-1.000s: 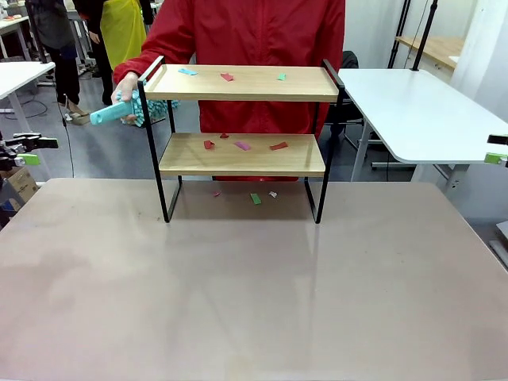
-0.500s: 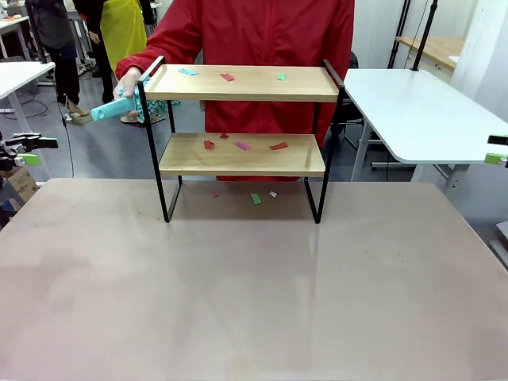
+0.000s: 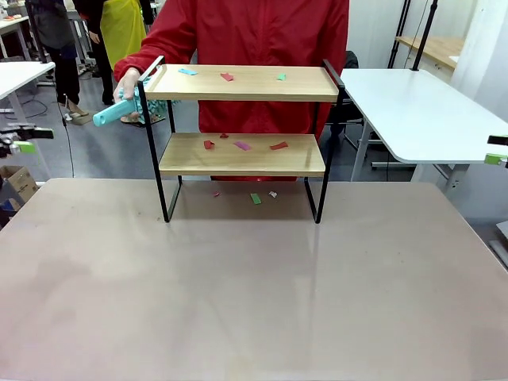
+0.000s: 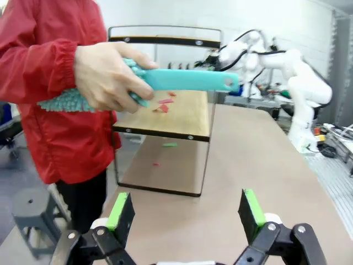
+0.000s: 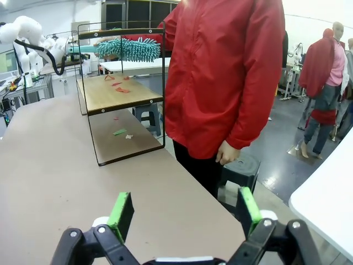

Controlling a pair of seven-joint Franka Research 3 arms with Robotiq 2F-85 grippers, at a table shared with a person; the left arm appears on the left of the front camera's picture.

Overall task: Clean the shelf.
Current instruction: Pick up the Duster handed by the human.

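Left end effector (image 3: 27,140) risen slightly, person's hand (image 3: 127,81) with duster (image 3: 111,113) a little higher

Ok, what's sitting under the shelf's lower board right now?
Under the shelf, three small scraps lie on the table: a red bit, a green strip, a pale bit. The board's own underside is out of sight.

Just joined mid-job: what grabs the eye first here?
A person in a red jacket stands behind the two-tier shelf at the table's far edge, one hand holding a teal duster beside its left end. Coloured scraps litter both boards and the table beneath. The left pincer and right pincer hang open off the table's sides.
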